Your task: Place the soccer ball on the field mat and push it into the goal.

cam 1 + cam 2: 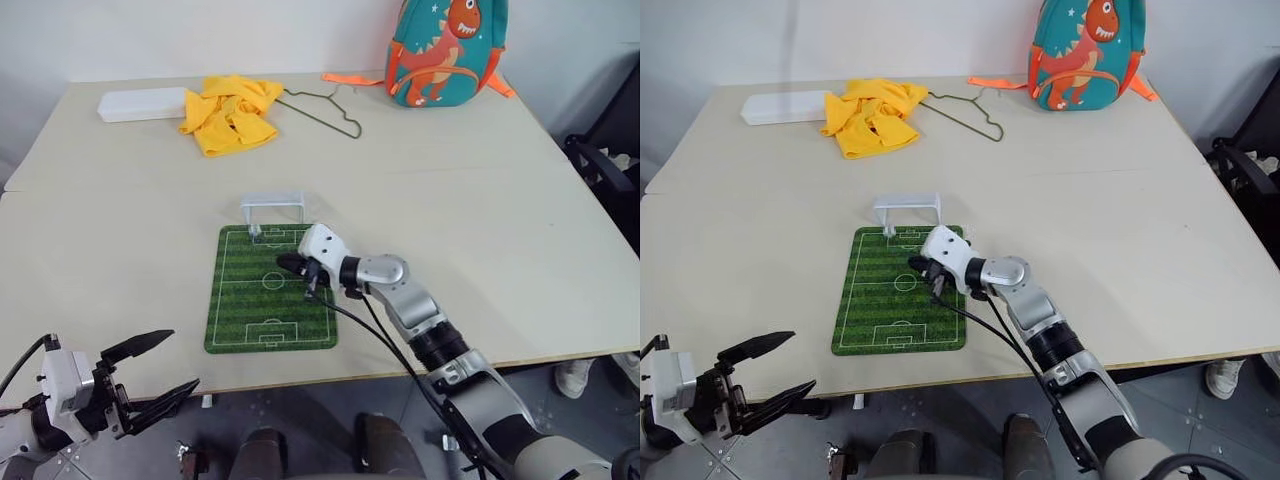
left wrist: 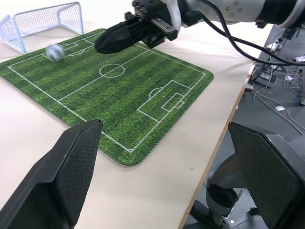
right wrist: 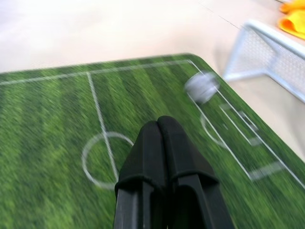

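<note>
Just ahead of the right gripper [image 3: 159,125], the soccer ball [image 3: 201,87] sits on the field mat [image 3: 57,124], near the goal [image 3: 267,52]. Its fingers are pressed together, holding nothing. Off the mat, the left gripper [image 1: 150,372] has its fingers apart.

A beige table [image 1: 120,250] carries the clutter, all of it well beyond the right arm's closed jaws, toward the far edge. A long white box [image 1: 142,103] lies farthest to the left of those jaws, and touching its end is a crumpled yellow cloth [image 1: 230,112]. Just beside the cloth, on its right, rests a thin wire hanger [image 1: 325,110]. Far ahead and to the right of the jaws stands a teal backpack [image 1: 447,50] printed with an orange dinosaur, orange straps trailing on either side. A white shoe [image 1: 576,377] sits on the floor off the table's right side, behind the jaws.
</note>
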You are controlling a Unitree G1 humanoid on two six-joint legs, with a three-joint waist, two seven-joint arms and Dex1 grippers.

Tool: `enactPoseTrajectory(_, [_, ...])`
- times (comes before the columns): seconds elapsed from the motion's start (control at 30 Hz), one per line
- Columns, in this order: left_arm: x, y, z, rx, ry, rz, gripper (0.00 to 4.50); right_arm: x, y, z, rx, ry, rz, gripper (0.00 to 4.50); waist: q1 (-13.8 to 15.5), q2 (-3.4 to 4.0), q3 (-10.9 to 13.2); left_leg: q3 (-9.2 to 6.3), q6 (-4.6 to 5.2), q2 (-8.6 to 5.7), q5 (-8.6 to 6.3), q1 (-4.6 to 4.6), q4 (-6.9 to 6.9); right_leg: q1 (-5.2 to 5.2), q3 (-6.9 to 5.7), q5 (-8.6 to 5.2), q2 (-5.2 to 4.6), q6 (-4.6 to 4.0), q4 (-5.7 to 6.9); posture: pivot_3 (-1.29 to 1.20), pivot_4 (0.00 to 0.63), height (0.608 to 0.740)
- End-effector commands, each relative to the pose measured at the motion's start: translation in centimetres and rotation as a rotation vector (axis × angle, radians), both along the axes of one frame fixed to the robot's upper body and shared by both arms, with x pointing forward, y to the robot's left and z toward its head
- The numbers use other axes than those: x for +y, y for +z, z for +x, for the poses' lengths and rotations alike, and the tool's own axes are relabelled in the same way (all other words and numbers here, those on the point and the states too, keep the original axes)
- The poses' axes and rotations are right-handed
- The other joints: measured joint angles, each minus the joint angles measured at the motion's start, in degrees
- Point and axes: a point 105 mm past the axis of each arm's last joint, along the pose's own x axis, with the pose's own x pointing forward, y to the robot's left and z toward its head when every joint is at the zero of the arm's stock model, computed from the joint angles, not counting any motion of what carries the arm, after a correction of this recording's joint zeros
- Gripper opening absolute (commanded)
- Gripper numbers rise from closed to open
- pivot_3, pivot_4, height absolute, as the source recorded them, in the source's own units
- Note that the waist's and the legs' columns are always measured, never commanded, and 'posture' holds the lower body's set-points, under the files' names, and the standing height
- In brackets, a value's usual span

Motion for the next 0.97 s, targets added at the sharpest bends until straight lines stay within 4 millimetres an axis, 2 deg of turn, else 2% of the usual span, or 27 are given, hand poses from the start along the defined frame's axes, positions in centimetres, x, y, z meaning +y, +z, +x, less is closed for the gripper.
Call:
enactPoseTrajectory(0.03, [1.0, 0.6, 0.7, -0.038, 0.073, 0.015, 4.5, -2.8, 2.0, -1.4, -0.036, 0.055, 0.094, 0.01, 0.16, 0.0, 0.0, 0.0, 0.01, 0.0, -0.01, 0.0, 0.01, 0.0, -0.01, 0.0, 0.0, 0.0, 0.0, 0.0, 0.15, 0.74])
enactPoseTrajectory(0.1, [1.2, 0.9, 1.1, -0.054, 0.1, 0.017, 4.5, -5.5, 3.0, -2.3, -0.053, 0.082, 0.15, 0.01, 0.51, 0.0, 0.0, 0.01, 0.03, 0.0, -0.03, -0.01, 0.01, 0.01, -0.05, 0.0, -0.01, 0.01, -0.03, 0.0, 0.15, 0.74])
enactPoseTrajectory(0.17, [1.8, 1.2, 1.7, -0.074, 0.146, 0.034, 4.5, -9.1, 3.9, -3.4, -0.063, 0.116, 0.196, 0.01, 1.06, 0.0, 0.0, 0.06, 0.05, 0.0, -0.04, -0.02, 0.02, 0.02, -0.07, 0.01, -0.01, 0.01, -0.1, 0.0, 0.15, 0.74])
enactPoseTrajectory(0.27, [2.6, 1.3, 2.5, -0.085, 0.207, 0.07, 4.5, -14.0, 4.2, -5.2, -0.073, 0.157, 0.174, 0.01, 1.43, 0.02, 0.01, 0.11, 0.08, 0.01, -0.05, 0.0, 0.05, 0.1, -0.1, 0.01, -0.01, 0.02, -0.19, 0.0, 0.15, 0.74])
enactPoseTrajectory(0.47, [3.7, 2.3, 3.4, -0.168, 0.278, 0.091, 4.5, -20.0, 4.5, -6.9, -0.025, 0.029, 0.155, 0.01, 1.18, 0.01, 0.01, 0.25, 0.1, 0.11, -0.06, 0.23, 0.08, 0.28, -0.14, 0.01, 0.01, 0.02, -0.26, 0.0, 0.15, 0.74])
enactPoseTrajectory(0.57, [4.0, 2.9, 3.7, -0.197, 0.312, 0.059, 4.5, -20.8, 4.3, -7.9, -0.047, 0.006, 0.136, 0.57, 1.24, 0.02, 0.02, 0.27, 0.08, 0.14, -0.05, 0.29, 0.1, 0.28, -0.14, 0.01, 0.01, 0.02, -0.27, 0.0, 0.15, 0.74])
enactPoseTrajectory(0.67, [3.6, 2.6, 3.6, -0.184, 0.301, 0.055, 4.5, -20.8, 3.7, -8.6, -0.028, -0.014, 0.154, 1.58, 1.31, 0.02, 0.01, 0.31, 0.08, 0.14, -0.05, 0.29, 0.22, 0.29, -0.13, 0.02, -0.01, 0.01, -0.27, 0.0, 0.15, 0.74])
enactPoseTrajectory(0.97, [3.6, 1.9, 3.8, -0.159, 0.302, 0.066, 4.5, -21.5, 3.4, -7.9, -0.08, -0.085, 0.166, 4.46, 1.43, 0.02, 0.01, 0.3, 0.09, 0.14, -0.09, 0.24, 0.45, 0.3, -0.13, 0.03, -0.02, 0.0, -0.26, 0.0, 0.15, 0.74])
